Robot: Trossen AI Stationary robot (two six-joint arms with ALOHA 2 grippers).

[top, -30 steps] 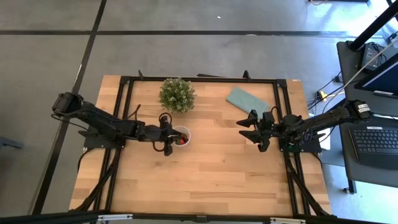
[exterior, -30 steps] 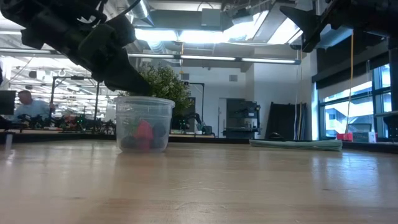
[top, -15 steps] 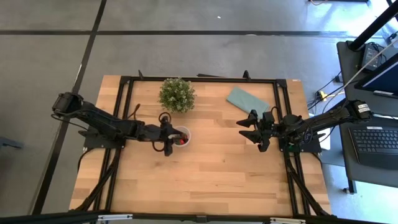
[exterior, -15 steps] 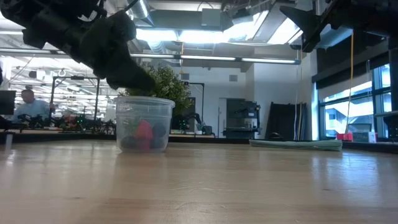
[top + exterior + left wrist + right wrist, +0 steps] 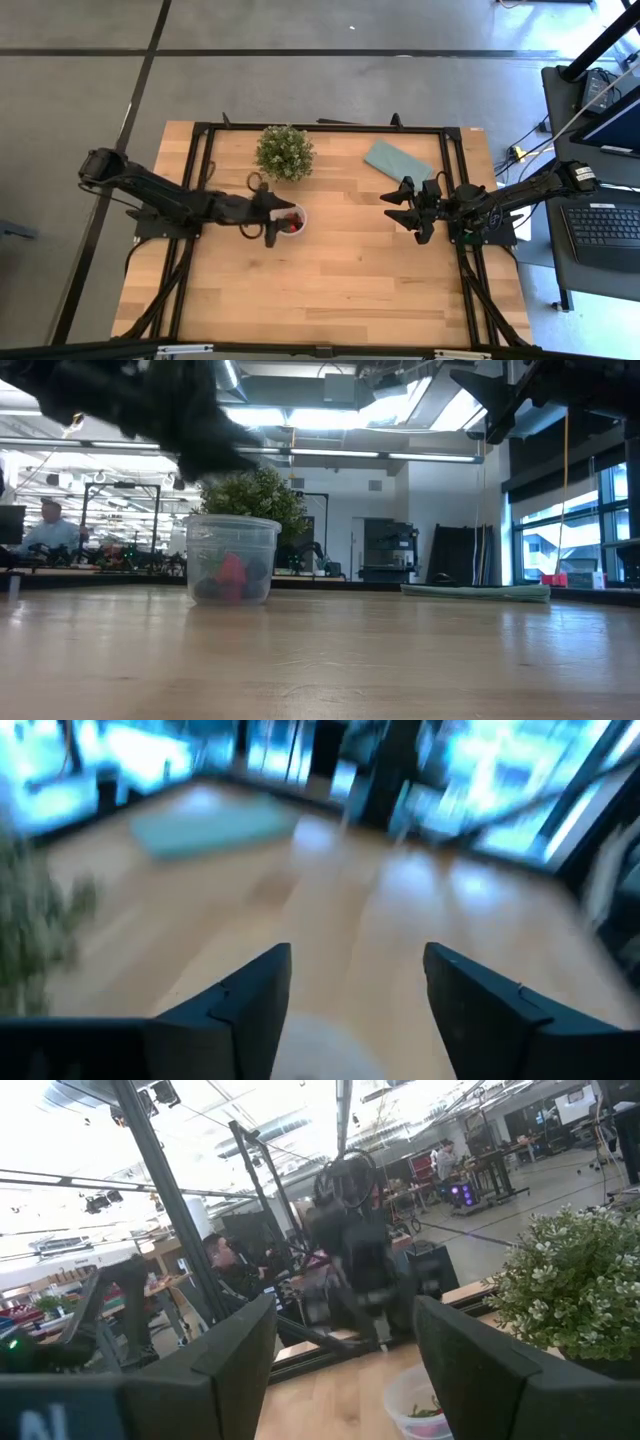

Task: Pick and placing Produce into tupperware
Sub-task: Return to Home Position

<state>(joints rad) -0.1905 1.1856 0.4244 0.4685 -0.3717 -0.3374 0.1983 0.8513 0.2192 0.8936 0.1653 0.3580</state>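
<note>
High view: the left gripper point(image 5: 270, 214) hangs with jaws parted. The tupperware point(image 5: 255, 545), just ahead of them, holds produce point(image 5: 230, 573). The right gripper point(image 5: 405, 212), jaws also spread, waits well apart.

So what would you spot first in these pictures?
The little clear cup with a red berry inside stands in the middle of the table, near the bushy green plant. The left pincer hangs open just above the cup; the right pincer waits open over the right side.
</note>
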